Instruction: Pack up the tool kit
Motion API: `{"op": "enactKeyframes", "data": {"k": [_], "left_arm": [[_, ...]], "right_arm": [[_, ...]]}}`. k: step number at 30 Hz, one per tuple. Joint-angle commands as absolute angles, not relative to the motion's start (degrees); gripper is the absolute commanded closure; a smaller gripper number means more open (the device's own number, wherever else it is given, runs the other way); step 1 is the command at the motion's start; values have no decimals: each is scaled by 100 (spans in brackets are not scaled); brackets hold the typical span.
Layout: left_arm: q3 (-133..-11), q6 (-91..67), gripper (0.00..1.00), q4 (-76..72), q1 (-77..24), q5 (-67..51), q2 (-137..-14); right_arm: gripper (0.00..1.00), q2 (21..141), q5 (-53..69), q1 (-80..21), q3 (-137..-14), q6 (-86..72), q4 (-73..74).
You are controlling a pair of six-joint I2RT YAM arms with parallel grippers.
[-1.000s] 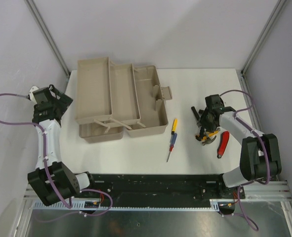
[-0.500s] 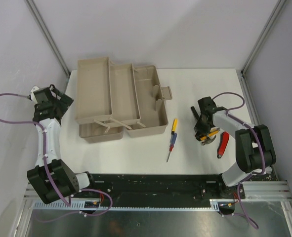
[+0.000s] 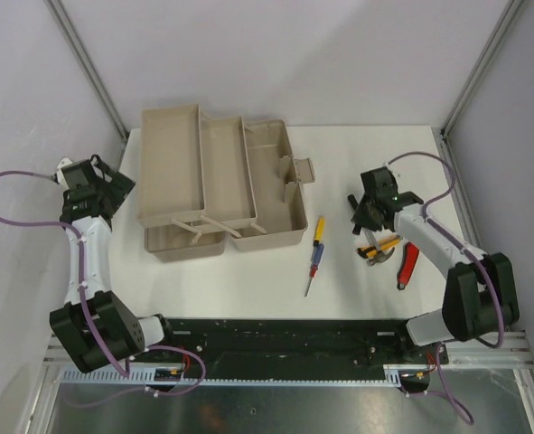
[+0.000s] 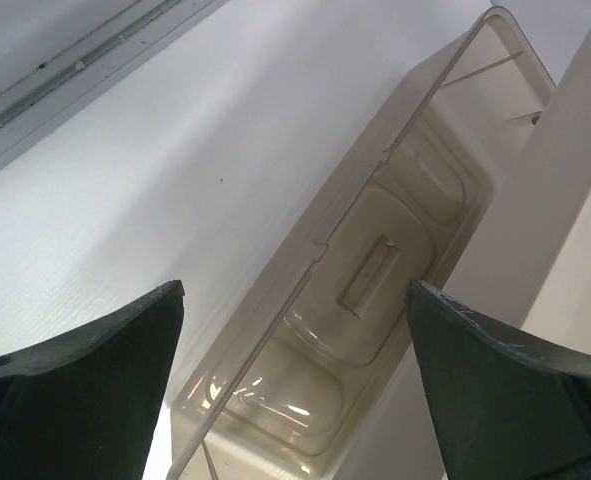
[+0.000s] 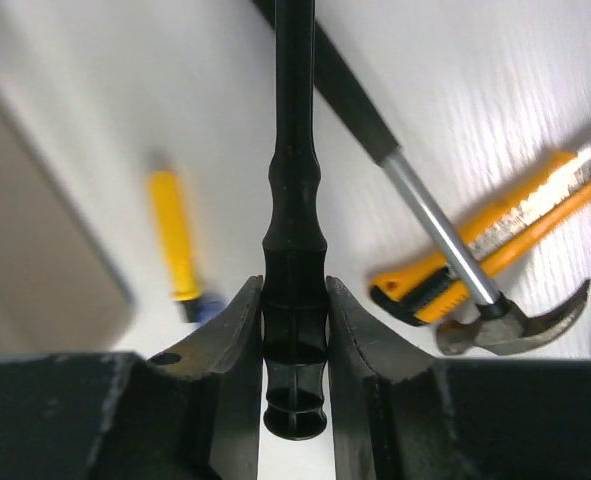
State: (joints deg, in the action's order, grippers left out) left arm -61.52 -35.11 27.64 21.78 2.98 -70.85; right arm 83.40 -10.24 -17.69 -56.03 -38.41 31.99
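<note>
Right wrist view: right end effector clamped narrowly on a black-handled tool.
We see hammer and screwdriver lying on the desk nearby, the toolbox open farther left, the left end effector spread wide, empty.

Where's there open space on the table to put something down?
Bare table: the far right corner, behind the right claw and beside the toolbox, and the near strip from the toolbox front to the screwdriver. Crowded: near right, where utility knife, hammer and red-handled tool lie beside the claw's black handle.
</note>
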Motion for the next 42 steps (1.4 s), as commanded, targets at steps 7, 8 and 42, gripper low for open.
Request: {"op": "enactKeyframes", "data": {"k": [7,8,42], "left_arm": [[-6109,-3629,4,2699,2164,53,-6950],[-6095,-3625,4,2703,2168,49,-6933],[-6584,-3454,7,3128,2163,405,-6781]], "right_arm": [[100,8196,-315,-2574,-7171,-2663,2245],[100,8304,-224,-2728,-7273,-2496,2142],[96,12661,39,-3858,-10341,-2595,2724]]}}
